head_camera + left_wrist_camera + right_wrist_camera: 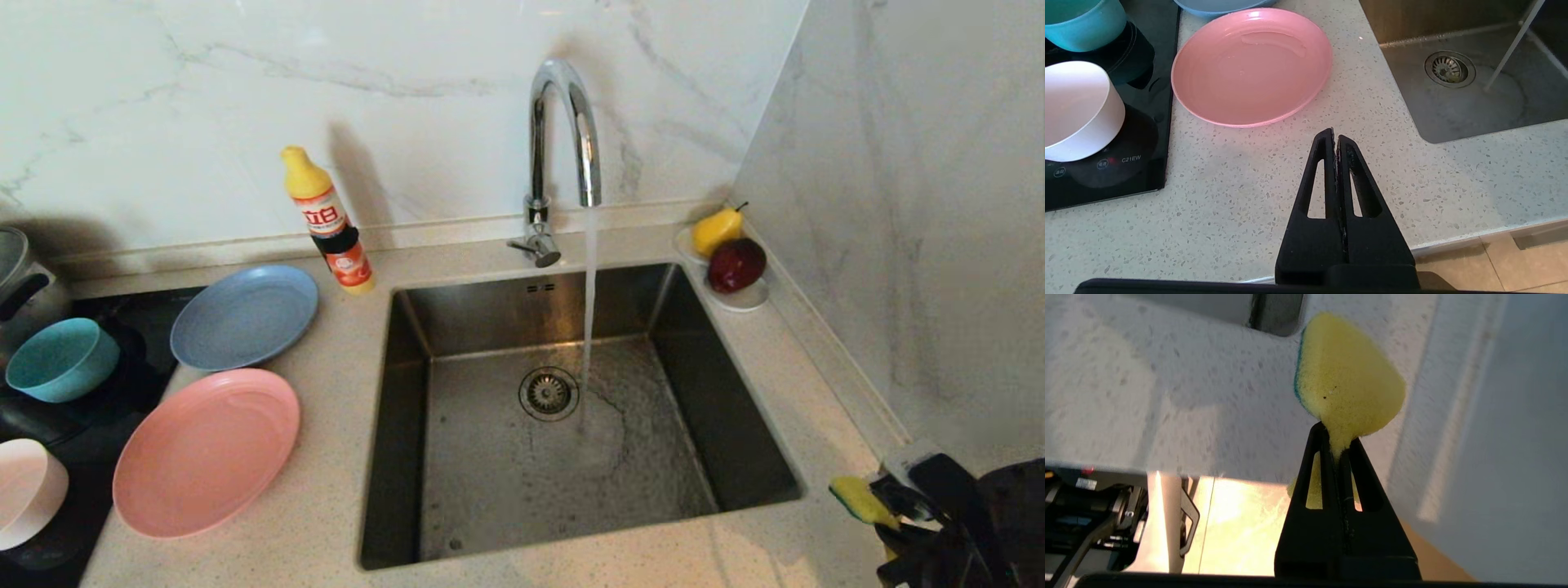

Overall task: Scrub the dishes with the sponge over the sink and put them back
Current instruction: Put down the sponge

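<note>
While water is running from the faucet [563, 131] into the sink [735, 457], the right gripper [1337, 443] is pinching the sponge [1347, 375] over the counter's near right corner. The left gripper [1335, 136], fingers pressed together and empty, is hanging above the counter's near edge, by the pink plate [1251, 67]; farther along the left edge are lying the pale pink bowl [24, 490], teal bowl [61, 359] and grey-blue plate [245, 314].

Steel pot [20, 282] cut by left edge of head view, only rim and black handle showing. Pale pink matte bowl [24, 494] half cut off there too. Right claw [902, 506] crowded into lower right corner, mostly out of frame. Soft yellow sponge with green scouring side [1347, 375]: pinched part hidden between black fingers [1312, 477]. Print on soap bottle label [336, 241] too small to read.
</note>
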Controlling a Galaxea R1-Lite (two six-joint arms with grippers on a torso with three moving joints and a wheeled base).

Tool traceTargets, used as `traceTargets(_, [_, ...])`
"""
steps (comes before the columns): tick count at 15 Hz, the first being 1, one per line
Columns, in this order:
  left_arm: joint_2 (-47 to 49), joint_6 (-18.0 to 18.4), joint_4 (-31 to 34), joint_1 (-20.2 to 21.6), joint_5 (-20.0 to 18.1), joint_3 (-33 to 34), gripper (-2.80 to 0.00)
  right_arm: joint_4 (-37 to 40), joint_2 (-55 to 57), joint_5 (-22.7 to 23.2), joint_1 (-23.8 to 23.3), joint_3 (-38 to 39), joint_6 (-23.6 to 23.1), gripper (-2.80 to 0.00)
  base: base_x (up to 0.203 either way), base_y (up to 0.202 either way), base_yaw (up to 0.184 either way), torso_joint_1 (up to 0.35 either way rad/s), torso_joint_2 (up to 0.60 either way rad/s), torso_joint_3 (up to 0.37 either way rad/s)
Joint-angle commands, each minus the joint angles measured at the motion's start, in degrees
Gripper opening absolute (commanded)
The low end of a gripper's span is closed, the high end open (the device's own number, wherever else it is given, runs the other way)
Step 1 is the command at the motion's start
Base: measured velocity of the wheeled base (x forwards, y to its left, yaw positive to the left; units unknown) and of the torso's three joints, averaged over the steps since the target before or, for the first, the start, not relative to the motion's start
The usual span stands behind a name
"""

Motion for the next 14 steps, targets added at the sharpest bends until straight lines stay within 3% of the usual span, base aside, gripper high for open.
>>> traceTargets(1, [0.0,0.0,0.0,0.0,0.0,0.0,-2.8,-7.9,9.2,-0.2,-1.2,1.3,-0.2,-2.8,0.0,0.0,0.0,0.0,0.0,0.0])
traceTargets(8, [0.0,-0.3,0.0,0.0,0.0,0.0,-2.8,-24.5,21.5,-0.5,-7.6,1.1,-4.5,-2.8,0.0,0.0,0.0,0.0,0.0,0.0])
traceTargets(14, [0.0,-0.3,0.0,0.0,0.0,0.0,-2.8,-26.7,24.8,-0.8,-9.5,-2.4,-5.6,-2.8,0.0,0.0,0.0,0.0,0.0,0.0])
